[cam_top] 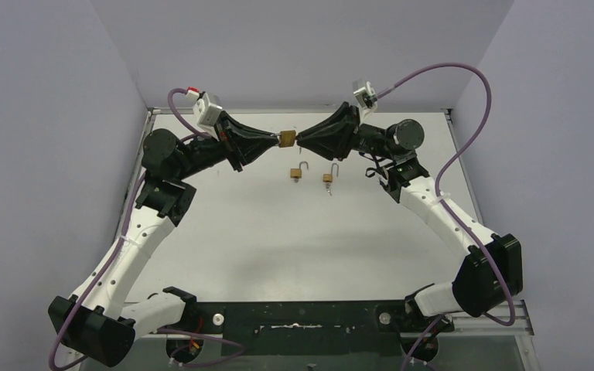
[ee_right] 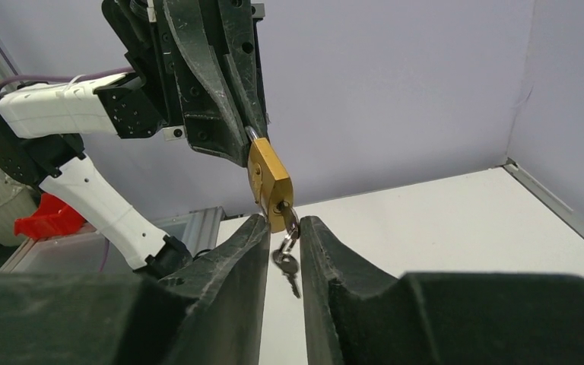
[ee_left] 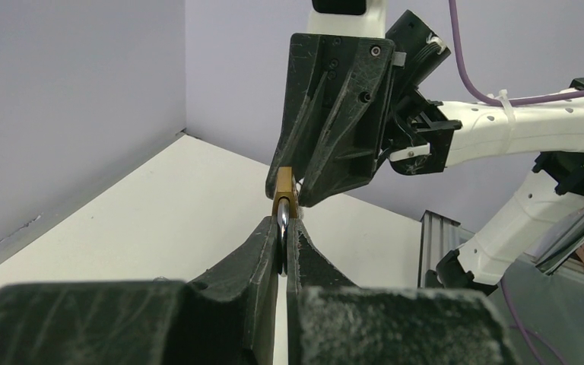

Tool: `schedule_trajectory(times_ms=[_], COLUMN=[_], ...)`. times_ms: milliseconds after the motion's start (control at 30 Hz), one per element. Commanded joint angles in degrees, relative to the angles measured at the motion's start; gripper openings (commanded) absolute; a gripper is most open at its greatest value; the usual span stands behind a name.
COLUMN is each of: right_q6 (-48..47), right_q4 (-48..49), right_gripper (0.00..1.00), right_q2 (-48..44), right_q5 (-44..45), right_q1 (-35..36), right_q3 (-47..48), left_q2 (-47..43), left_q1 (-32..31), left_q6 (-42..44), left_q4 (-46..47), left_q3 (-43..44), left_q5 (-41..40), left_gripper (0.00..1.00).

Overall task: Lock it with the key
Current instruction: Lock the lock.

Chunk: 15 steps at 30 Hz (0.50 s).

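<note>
Brass padlock (ee_right: 268,182), small, hangs in the air above the far half of the surface (cam_top: 278,247), between the two arms. Left gripper (ee_left: 284,232): fingers clamped flat on the steel shackle (ee_left: 282,219), body sticking out sideways toward the right gripper. Right gripper (ee_right: 283,228): fingers stand narrow either side of the body's keyway end, with a slim gap between them. The key ring and a loose key (ee_right: 289,270) hang in that gap, and you have nothing visibly pinched. Whether a key is seated in the keyway you cannot tell; the ring hides it. Expect solid metal that is dense for its size, fully rigid, with smooth, slippery faces. Held by the shackle alone, the body will likely swing or twist once you apply torque. Take the key across the flat of its bow, squarely, since a thin blade rolls out of an edge grip. The ring and spare key will flop, so keep them outside the pinch. Two spare padlocks (cam_top: 297,172) lie on the surface nearby, apart from this one.
</note>
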Motion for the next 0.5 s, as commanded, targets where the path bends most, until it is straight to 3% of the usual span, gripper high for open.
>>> schedule_trajectory(times_ms=[0,100,467], right_q6=[-0.3,-0.3,2.3], right_q4=[2.2,2.2,5.3], right_gripper=[0.16,0.00,0.00], right_q2=[0.5,0.5,-1.3], right_q5=[-0.8,-1.2,-2.1], right_q1=[0.5,0.5,-5.3], right_q3=[3.1,3.3,0.5], left_q2=[-1.3,-1.5,-2.5], left_q1=[0.3,0.3,5.1], left_q6=[0.7,1.1,0.4], left_q4=[3.7,3.5,4.0], left_q3=[0.7,0.6,0.0], left_q5=[-1.2,-1.3,0.3], left_gripper=[0.00,0.00,0.00])
